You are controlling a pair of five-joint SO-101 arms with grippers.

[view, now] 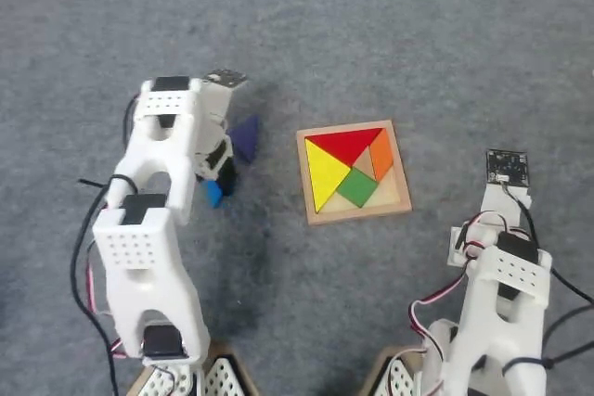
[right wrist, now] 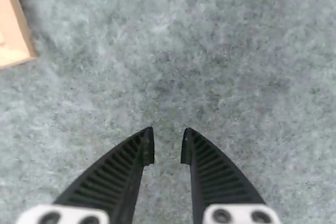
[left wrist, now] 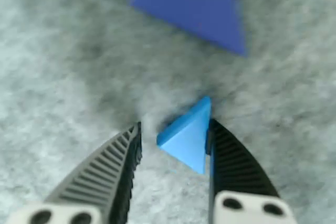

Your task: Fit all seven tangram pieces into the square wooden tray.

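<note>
Left wrist view shows our left gripper released around the light blue triangle, toward the table's left edge; we should centre before clenching, as one finger touches it.

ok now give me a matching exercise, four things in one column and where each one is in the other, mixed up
Things
1. red triangle
2. light blue triangle
3. dark blue triangle
4. right fingers

Places
A. over bare carpet, near a corner of the tray
B. between the left fingers
C. inside the tray
D. on the carpet outside the tray, no fingers around it

Pairs: 1-C, 2-B, 3-D, 4-A
</note>
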